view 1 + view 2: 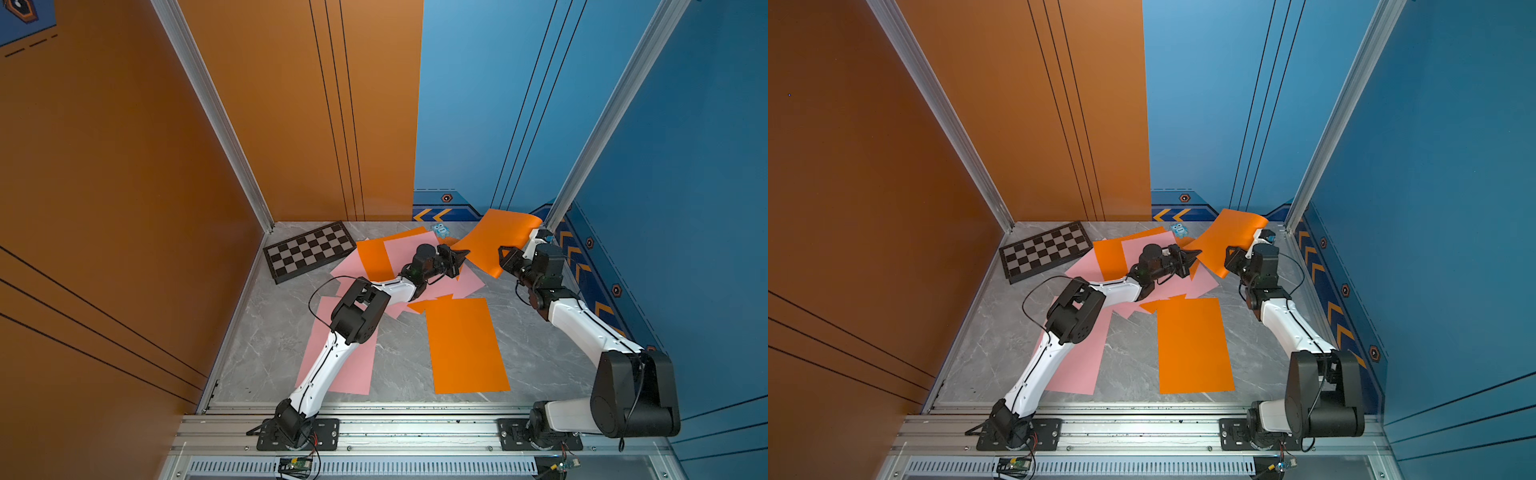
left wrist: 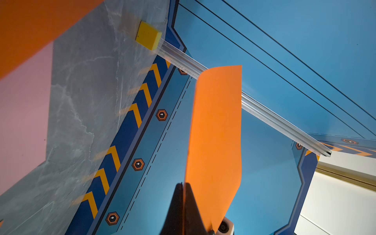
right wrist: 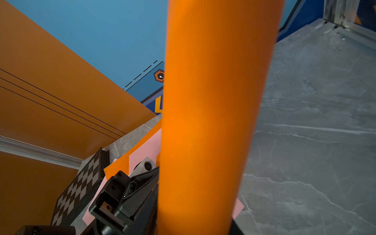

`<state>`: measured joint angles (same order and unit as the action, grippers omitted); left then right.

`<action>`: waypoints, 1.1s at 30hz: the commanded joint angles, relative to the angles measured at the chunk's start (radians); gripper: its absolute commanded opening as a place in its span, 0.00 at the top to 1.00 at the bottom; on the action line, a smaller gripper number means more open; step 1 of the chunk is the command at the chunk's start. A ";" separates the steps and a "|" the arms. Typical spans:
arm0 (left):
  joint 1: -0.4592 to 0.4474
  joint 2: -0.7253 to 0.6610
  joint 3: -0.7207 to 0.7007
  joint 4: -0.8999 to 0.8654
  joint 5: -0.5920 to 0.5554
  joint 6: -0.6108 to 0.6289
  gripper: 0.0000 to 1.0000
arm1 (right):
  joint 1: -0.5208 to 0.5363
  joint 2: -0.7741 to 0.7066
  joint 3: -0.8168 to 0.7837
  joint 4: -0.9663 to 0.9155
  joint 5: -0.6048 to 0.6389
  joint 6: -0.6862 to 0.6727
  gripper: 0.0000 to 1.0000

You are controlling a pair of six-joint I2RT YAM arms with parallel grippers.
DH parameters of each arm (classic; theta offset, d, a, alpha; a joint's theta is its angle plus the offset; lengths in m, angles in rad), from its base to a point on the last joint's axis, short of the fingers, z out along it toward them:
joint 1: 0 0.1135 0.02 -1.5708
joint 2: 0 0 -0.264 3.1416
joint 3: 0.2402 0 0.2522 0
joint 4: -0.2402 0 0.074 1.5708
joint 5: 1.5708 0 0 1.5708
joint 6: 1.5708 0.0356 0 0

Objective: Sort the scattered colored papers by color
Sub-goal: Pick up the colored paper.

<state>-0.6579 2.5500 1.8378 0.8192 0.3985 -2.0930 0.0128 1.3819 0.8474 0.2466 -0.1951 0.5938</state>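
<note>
— Left gripper (image 1: pixel 460 254) first: what has it got?
— Its jaws are pinched tight on one corner of the raised orange sheet (image 1: pixel 494 237). In the left wrist view the black fingers (image 2: pixel 179 203) press together with the paper's edge between them.
— And the right gripper (image 1: pixel 504 255)?
— It sits at the opposite edge of that same sheet, touching it in both top views. Whether it clamps the sheet or is loose, I cannot tell. In its own wrist view the sheet fills the middle and hides the jaws.
— Where is the sheet, then?
— It is off the table (image 1: pixel 399 357), bowed between the two grippers, with its far edge curling up beyond them.
— The other papers?
— A mixed pile of pink and orange papers (image 1: pixel 395 253) lies overlapping right under the left gripper and its wrist. Back towards the arm bases a flat orange sheet (image 1: pixel 465 345) reaches that pile, and a pink sheet (image 1: pixel 357 374) lies beneath the left forearm.
— Anything else?
— A checkered board (image 1: pixel 309 251) lies beside the pile, on the left gripper's outer side. A small blue figure (image 1: pixel 440 230) is just beyond its tips. The left wrist view also shows a yellow cube (image 2: pixel 148 37) at the foot of the wall.
</note>
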 commanded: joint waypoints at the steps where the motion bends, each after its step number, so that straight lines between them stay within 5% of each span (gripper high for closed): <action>1: 0.013 -0.060 0.019 -0.021 0.048 0.034 1.00 | -0.012 -0.039 -0.016 -0.057 0.030 -0.018 0.42; 7: 0.047 -0.121 0.053 -0.258 0.198 0.343 1.00 | -0.050 -0.093 -0.020 -0.175 0.043 -0.033 0.09; 14: 0.057 -0.209 0.166 -0.763 0.262 0.872 1.00 | -0.098 -0.156 -0.021 -0.293 0.015 -0.051 0.01; 20: 0.026 -0.310 0.306 -1.248 0.120 1.376 1.00 | -0.118 -0.176 -0.031 -0.342 -0.027 -0.051 0.00; 24: 0.004 -0.397 0.281 -1.336 0.049 1.539 1.00 | -0.129 -0.167 -0.030 -0.387 -0.068 -0.047 0.00; 33: -0.091 -0.517 0.253 -1.555 0.080 1.725 1.00 | -0.186 -0.216 -0.106 -0.395 -0.088 -0.009 0.00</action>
<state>-0.7158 2.0754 2.1078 -0.5838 0.4969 -0.4843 -0.1467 1.1988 0.7631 -0.1207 -0.2646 0.5663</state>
